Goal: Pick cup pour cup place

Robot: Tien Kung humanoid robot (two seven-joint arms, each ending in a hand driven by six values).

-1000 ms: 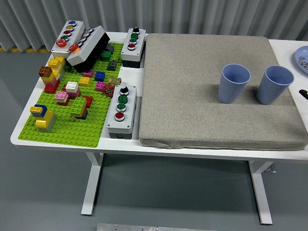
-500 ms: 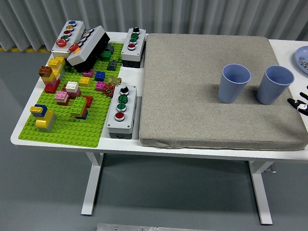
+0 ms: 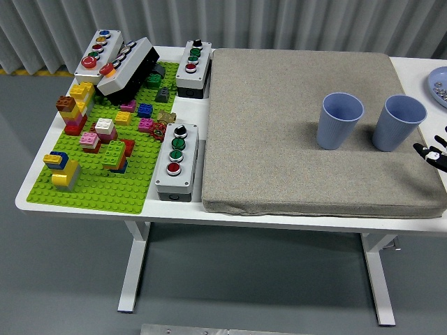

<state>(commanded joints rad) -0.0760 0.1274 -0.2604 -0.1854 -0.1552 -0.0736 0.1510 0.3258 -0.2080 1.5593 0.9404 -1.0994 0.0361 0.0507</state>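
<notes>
Since the earlier frame, the right robot hand [image 3: 434,153] has crept in from the right edge of the picture; a second ago only a dark sliver showed there, and now its fingertips [image 3: 421,149] stand clear, spread apart and holding nothing. It sits just beside the right cup [image 3: 398,123], not touching it. The 2 blue cups have not shifted: the left cup [image 3: 340,120] and the right one both stand upright, near each other, on the right half of the grey mat [image 3: 279,132] that covers the worktop [image 3: 174,209]. The left robot hand is out of view. As for progress, nothing is done yet: no cup is picked up, so the grasp, the pour and the set-down are all left. What the cups hold, if anything, cannot be seen.
</notes>
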